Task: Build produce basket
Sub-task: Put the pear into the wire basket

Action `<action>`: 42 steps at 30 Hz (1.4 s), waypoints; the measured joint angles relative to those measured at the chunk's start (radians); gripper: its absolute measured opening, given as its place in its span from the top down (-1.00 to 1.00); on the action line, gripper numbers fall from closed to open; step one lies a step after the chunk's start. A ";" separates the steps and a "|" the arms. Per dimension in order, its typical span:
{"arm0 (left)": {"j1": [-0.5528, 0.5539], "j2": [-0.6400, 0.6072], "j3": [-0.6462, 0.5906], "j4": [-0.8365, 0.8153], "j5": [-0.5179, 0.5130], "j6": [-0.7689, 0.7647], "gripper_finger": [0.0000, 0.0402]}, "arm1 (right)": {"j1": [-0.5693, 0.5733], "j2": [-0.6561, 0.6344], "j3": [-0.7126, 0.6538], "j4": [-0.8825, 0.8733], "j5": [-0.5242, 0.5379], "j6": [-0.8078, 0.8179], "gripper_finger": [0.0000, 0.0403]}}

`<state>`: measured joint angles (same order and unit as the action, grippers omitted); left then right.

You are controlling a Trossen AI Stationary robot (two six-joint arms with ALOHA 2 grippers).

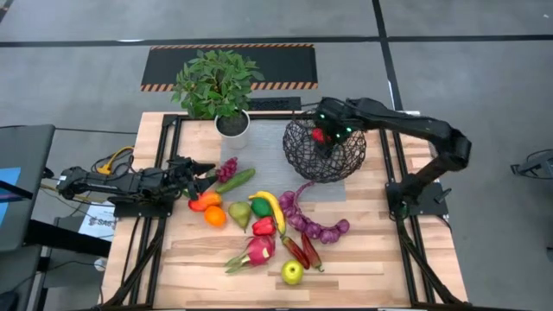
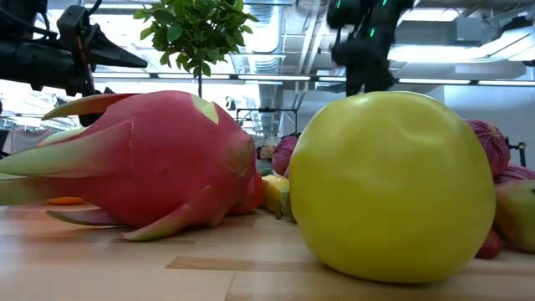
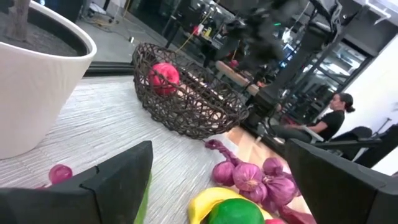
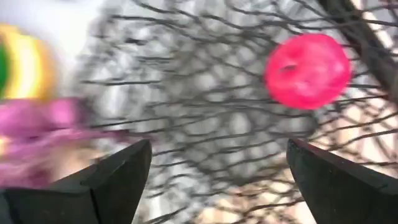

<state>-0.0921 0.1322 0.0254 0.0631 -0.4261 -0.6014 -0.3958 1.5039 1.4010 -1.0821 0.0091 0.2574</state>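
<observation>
The dark wire basket [image 1: 321,151] stands on a grey mat at the table's far right, with a red round fruit [image 1: 318,135] lying inside it. My right gripper [image 1: 333,128] hovers over the basket, open and empty; in its wrist view the red fruit [image 4: 308,70] lies on the mesh beyond the fingers. My left gripper [image 1: 206,174] is open and empty, raised at the table's left beside the purple grapes [image 1: 227,169] and cucumber [image 1: 235,180]. The other produce lies loose on the table: banana [image 1: 272,207], orange [image 1: 215,216], dragon fruit [image 1: 257,250], yellow-green apple [image 1: 292,272].
A potted plant in a white pot [image 1: 232,123] stands at the far edge, left of the basket. A string of purple onions [image 1: 311,220] trails from the basket toward the chillies [image 1: 302,250]. A seated person [image 3: 323,121] shows beyond the table.
</observation>
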 joint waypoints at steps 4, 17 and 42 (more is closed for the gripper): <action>0.000 0.000 0.000 0.000 0.000 -0.002 -0.77 | 0.171 -0.068 0.000 0.001 0.008 0.114 -0.95; 0.000 0.005 0.000 -0.034 0.047 0.017 -0.77 | 0.554 0.069 -0.001 0.271 0.172 0.191 -0.93; 0.001 0.032 0.001 -0.031 -0.075 -0.034 -0.77 | 0.221 0.236 0.155 0.421 0.039 -0.198 -0.93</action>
<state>-0.0910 0.1638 0.0261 0.0319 -0.5012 -0.6351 -0.1747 1.7397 1.5557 -0.6615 0.0484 0.0590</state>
